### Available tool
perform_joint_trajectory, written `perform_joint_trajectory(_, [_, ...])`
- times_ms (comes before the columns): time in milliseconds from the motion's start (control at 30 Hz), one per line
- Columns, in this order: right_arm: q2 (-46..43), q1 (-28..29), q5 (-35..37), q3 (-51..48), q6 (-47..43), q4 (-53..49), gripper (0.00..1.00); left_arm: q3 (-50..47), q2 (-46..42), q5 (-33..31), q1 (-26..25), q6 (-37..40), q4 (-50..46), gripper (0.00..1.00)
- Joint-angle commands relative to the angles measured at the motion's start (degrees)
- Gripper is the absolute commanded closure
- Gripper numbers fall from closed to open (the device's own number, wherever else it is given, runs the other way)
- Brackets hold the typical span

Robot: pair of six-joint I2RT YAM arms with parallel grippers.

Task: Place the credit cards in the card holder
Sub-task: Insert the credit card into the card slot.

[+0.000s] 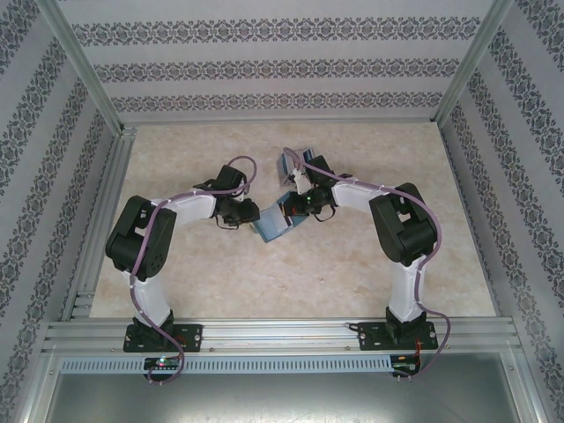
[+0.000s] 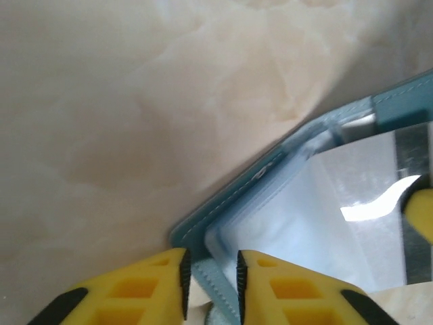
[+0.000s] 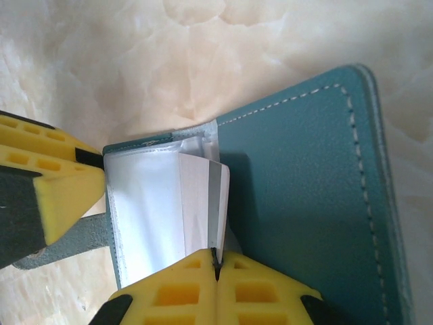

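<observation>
Holder: teal stitched folding card holder point(image 3: 304, 189), open, mid bench point(image 1: 352, 273).
R claw point(image 3: 216, 258): clamped on thin white-grey credit card point(image 3: 201, 203), feeding slot.
L claw point(image 2: 211, 288): astride holder edge, steadying; grip – can't tell.

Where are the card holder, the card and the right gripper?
card holder point(image 3: 304, 203): right wrist view, its teal cover.
card point(image 3: 195, 203): right wrist view, its white face.
right gripper point(image 3: 216, 256): right wrist view, where its fingertips pinch the card.
</observation>
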Motion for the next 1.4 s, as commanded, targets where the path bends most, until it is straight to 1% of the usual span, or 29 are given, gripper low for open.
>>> perform_joint_trajectory(0, [0.62,0.61,-0.69,-1.20,-2.16,-6.76,0.94,-2.23,0.02,-1.56,0.17,-0.20,-1.10,0.81])
perform_joint_trajectory(100, [0.74,0.64,-2.79,-0.32,-3.19,-7.76,0.94,-2.91,0.60,-0.13,0.14,-1.01,0.48,0.82])
perform_joint_trajectory(233, [0.93,0.74,-4.63,0.59,-4.19,-9.05,0.94,-2.24,1.86,0.79,0.08,-1.04,1.18,0.87])
perform_joint_trajectory(400, [1.09,0.93,-5.43,0.48,-3.48,-8.97,0.94,-1.59,1.59,1.11,0.04,-0.93,0.74,0.87])
perform_joint_trajectory(467, [1.60,1.38,-4.03,0.79,-2.40,-8.70,0.94,-1.52,1.43,1.35,0.02,-0.93,0.65,0.88])
perform_joint_trajectory(633, [3.60,3.67,3.67,2.94,1.25,-8.75,0.93,-2.05,1.22,1.59,0.04,-1.01,1.09,0.88])
perform_joint_trajectory(700, [4.35,4.89,5.76,4.34,1.37,-9.79,0.93,-2.63,0.74,1.69,0.06,-1.57,1.43,0.88])
perform_joint_trajectory(767, [4.73,5.94,9.61,5.47,1.03,-11.60,0.91,-3.07,0.34,1.76,0.05,-1.89,1.86,0.88])
perform_joint_trajectory(833, [4.42,6.57,12.62,5.90,-0.20,-13.52,0.86,-3.78,0.41,2.01,0.07,-2.14,2.81,0.88])
perform_joint_trajectory(933, [2.17,6.33,14.09,4.79,-0.73,-13.93,0.83,-4.05,1.03,2.10,0.07,-2.03,3.12,0.88])
perform_joint_trajectory(1000, [0.48,6.12,14.34,4.71,-1.02,-14.78,0.73,-4.36,0.72,1.99,-0.02,-2.32,3.33,0.88])
perform_joint_trajectory(1067, [-1.09,5.84,14.28,5.02,-1.42,-15.70,0.70,-4.49,0.42,2.13,-0.01,-2.59,3.55,0.89])
perform_joint_trajectory(1133, [-2.92,5.79,14.60,5.03,-1.84,-16.01,0.64,-4.34,0.66,2.24,-0.05,-2.35,3.49,0.89])
perform_joint_trajectory(1200, [-4.59,5.88,15.42,4.57,-1.91,-15.79,0.61,-4.19,1.02,2.28,0.04,-2.00,3.31,0.89])
perform_joint_trajectory(1267, [-5.24,5.82,16.07,4.45,-1.90,-15.81,0.61,-4.07,1.04,2.35,-0.04,-2.11,3.20,0.89])
perform_joint_trajectory(1367, [-3.90,5.64,15.73,4.57,-1.61,-15.18,0.74,-4.22,0.42,2.83,-0.06,-2.75,3.63,0.89])
